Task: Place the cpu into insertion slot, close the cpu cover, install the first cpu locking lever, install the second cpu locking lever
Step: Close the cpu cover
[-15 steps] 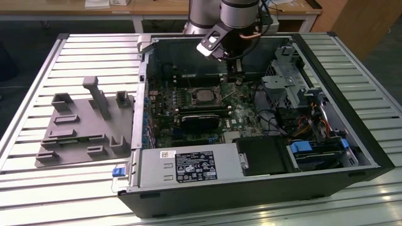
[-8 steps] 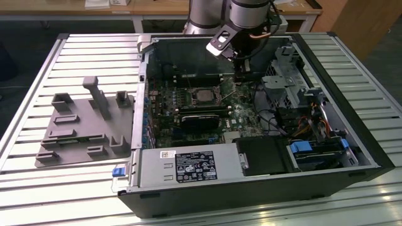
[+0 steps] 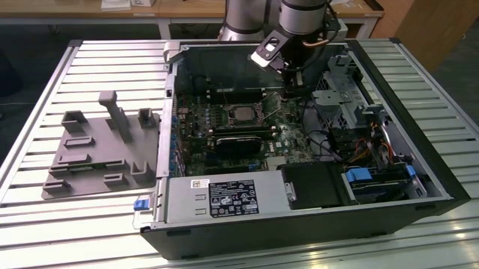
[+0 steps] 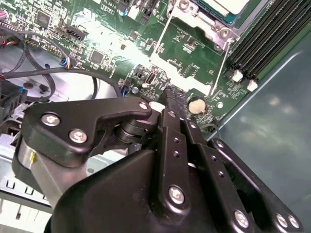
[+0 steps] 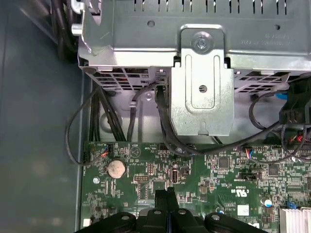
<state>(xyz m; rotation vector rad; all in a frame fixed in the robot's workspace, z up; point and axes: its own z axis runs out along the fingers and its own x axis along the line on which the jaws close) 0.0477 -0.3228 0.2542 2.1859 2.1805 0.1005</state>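
The claw [image 5: 165,195], shut on nothing, hangs over the motherboard [image 5: 228,170] near the cpu [image 3: 241,114], seated mid-board. Best to catch the locking lever [image 4: 220,63] squarely and press steadily, sparing nearby components.

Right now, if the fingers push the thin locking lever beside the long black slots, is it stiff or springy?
The locking lever is a thin bare metal rod, so probably light and slightly springy, not floppy. Its smooth round surface may let the fingers slide off.
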